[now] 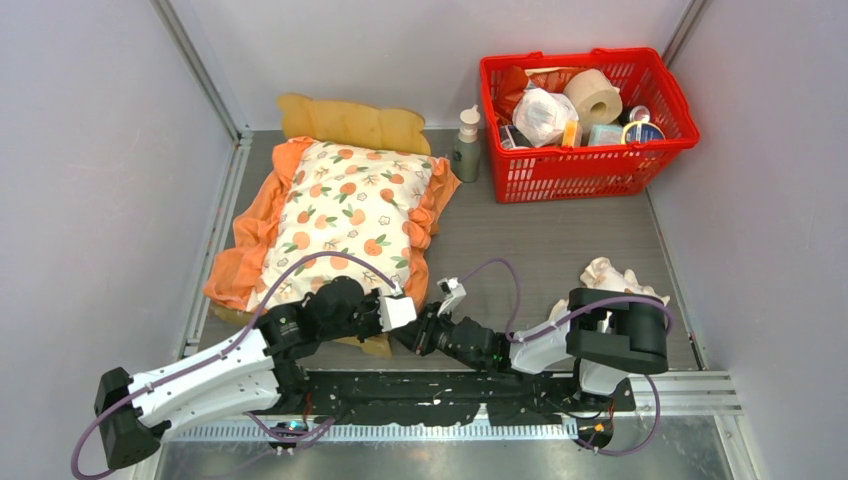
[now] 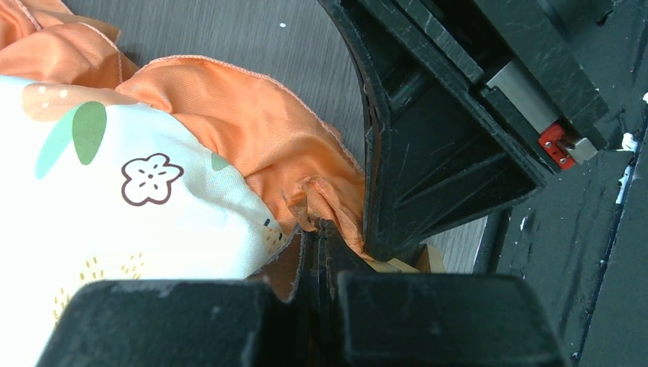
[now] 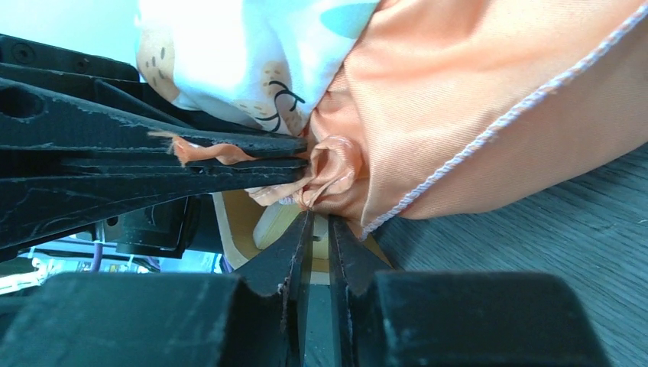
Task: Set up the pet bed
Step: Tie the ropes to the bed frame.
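Observation:
The pet bed is a light-wood frame with a wavy headboard [image 1: 345, 122]; bits of its wood show under the cloth [image 3: 243, 222] [image 2: 406, 264]. A cream orange-print cushion [image 1: 345, 205] with orange ruffles lies on it. My left gripper [image 1: 403, 318] [image 2: 321, 229] is shut on the ruffle at the cushion's near right corner, and its fingers [image 3: 229, 160] pinch an orange strip. My right gripper [image 1: 418, 335] [image 3: 319, 218] faces it from the right. Its jaws stand a narrow slit apart, tips touching a fold of the ruffle [image 3: 336, 164].
A red basket [image 1: 580, 172] full of items stands at the back right, with a small bottle [image 1: 466, 145] to its left. A cream frilled pillow [image 1: 612, 278] lies near the right arm. Grey walls close in both sides.

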